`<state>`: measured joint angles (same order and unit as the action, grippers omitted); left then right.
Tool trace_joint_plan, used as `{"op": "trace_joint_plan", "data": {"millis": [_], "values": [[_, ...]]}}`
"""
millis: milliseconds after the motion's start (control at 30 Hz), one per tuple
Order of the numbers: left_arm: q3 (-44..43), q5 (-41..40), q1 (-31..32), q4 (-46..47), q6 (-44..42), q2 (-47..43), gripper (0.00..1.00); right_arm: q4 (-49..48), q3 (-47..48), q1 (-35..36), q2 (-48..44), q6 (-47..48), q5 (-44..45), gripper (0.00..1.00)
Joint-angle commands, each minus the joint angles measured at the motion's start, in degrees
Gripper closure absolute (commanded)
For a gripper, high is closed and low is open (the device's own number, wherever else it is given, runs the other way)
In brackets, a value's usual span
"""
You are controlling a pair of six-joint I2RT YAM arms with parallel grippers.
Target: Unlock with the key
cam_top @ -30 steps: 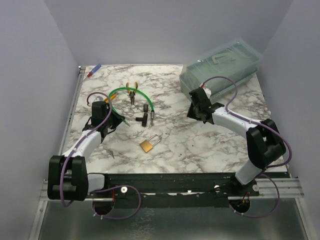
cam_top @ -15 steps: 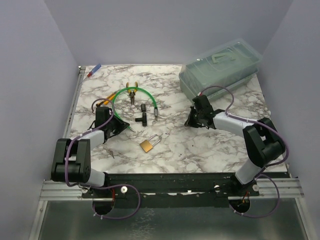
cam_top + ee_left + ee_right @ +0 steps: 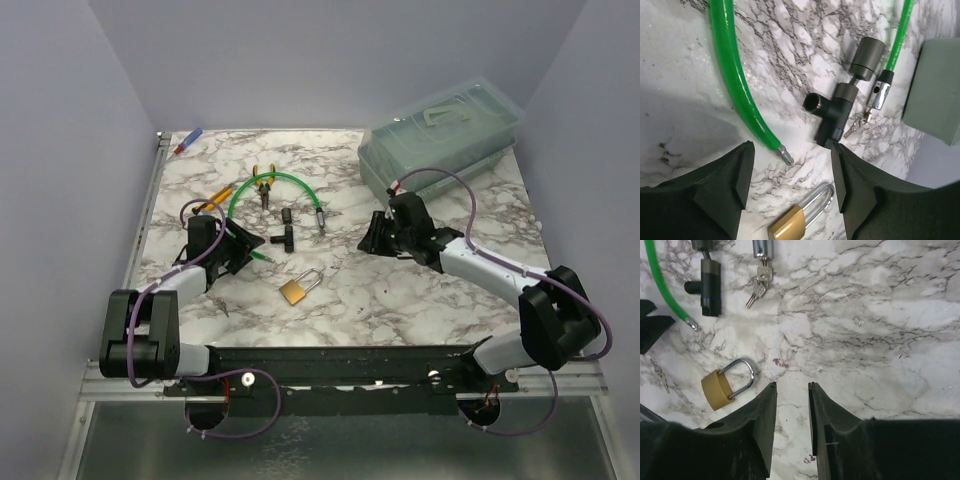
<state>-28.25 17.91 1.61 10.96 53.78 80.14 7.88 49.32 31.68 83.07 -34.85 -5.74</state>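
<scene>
Key (image 3: 759, 284): tiny and silver, part of a small bunch lying flat on the counter (image 3: 400, 290). It sits right at the tip of the cable's silvery cylinder end (image 3: 761, 247), in the middle of the counter between the two arms. Nothing grips it, and in the left wrist view it shows as a small glint (image 3: 856, 126) beside the black fitting.
Left jaws: spread wide apart with nothing between them, low over the left part of the counter and pointing toward the middle.
Just ahead of the left jaws: the bare metal tip of the green cable (image 3: 735, 75), lying on the marble clear of both fingers.
Right jaws: parted by a narrow gap and holding nothing, above bare marble to the right of the middle.
Padlock (image 3: 294, 291): small brass body with a silver shackle, lying flat near the front edge between the arms. It is apart from the key and from both pairs of jaws, and its shackle looks closed.
Black fitting (image 3: 832, 115): T-shaped, lying just beside the key bunch, on the padlock's far side.
Green cable, farther out: it arcs away toward the back of the counter, looping round a pair of yellow-handled pliers (image 3: 265, 187).
Back right corner: a clear lidded plastic box (image 3: 440, 135), well apart from the key.
</scene>
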Motion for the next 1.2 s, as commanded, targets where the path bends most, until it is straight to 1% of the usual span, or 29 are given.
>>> {"op": "trace_joint_plan", "data": {"millis": [0, 100, 167, 300, 367, 433, 533, 567, 633, 667, 767, 867, 933, 1033, 1167], "values": [[0.65, -2.41, -0.20, -7.27, -1.47, -7.97, 0.30, 4.70, 0.22, 3.97, -2.29, 0.70, 4.67, 0.61], [-0.05, -4.43, -0.20, -14.37, -2.88, -14.69, 0.23, 6.45, 0.95, 6.89, -3.04, 0.10, 7.60, 0.53], [-0.91, -7.10, -0.20, -20.44, -3.62, -19.82, 0.14, 7.38, 1.56, 8.84, -3.38, -0.31, 8.92, 0.48], [-3.12, -16.18, -0.20, -33.28, -3.50, -29.34, 0.09, 8.59, 2.54, 11.91, -4.03, -1.28, 10.88, 0.38], [-3.88, -21.76, 0.42, -38.51, -1.32, -33.13, 0.08, 9.23, 3.02, 13.20, -3.94, -1.79, 11.87, 0.33], [-3.83, -24.56, 1.06, -41.04, 0.98, -35.87, 0.02, 10.51, 4.00, 14.38, -3.43, -2.68, 13.10, 0.29], [-3.92, -27.52, 2.19, -44.02, 3.41, -37.86, 0.01, 13.82, 6.36, 16.27, -1.69, -5.57, 16.23, 0.20], [-3.85, -28.10, 2.78, -44.19, 3.51, -38.14, 0.01, 14.85, 7.08, 16.99, -1.09, -6.60, 17.15, 0.13], [-4.23, -28.26, 3.93, -44.63, 3.41, -38.02, 0.08, 16.43, 8.73, 19.01, 0.19, -8.27, 18.60, 0.06], [-4.32, -27.87, 4.85, -44.55, 3.06, -37.65, 0.12, 17.47, 9.57, 19.89, 0.92, -9.23, 19.32, 0.05], [-4.78, -27.13, 9.59, -44.05, 2.06, -35.13, 0.16, 18.69, 10.84, 21.45, 2.89, -11.01, 20.39, 0.05], [-4.07, -26.96, 16.63, -41.40, 0.16, -32.16, 0.22, 16.24, 9.32, 21.75, 4.35, -11.21, 18.89, 0.09], [-3.37, -24.77, 19.51, -38.44, -1.14, -30.27, 0.24, 14.36, 8.48, 21.82, 5.63, -11.00, 17.34, 0.12], [-2.30, -21.47, 21.70, -35.46, -2.34, -28.10, 0.27, 13.19, 8.43, 22.01, 7.88, -11.12, 16.29, 0.14], [-0.01, -17.36, 22.68, -30.98, -3.99, -26.26, 0.28, 11.73, 8.12, 22.19, 9.30, -11.19, 16.06, 0.15]]}}
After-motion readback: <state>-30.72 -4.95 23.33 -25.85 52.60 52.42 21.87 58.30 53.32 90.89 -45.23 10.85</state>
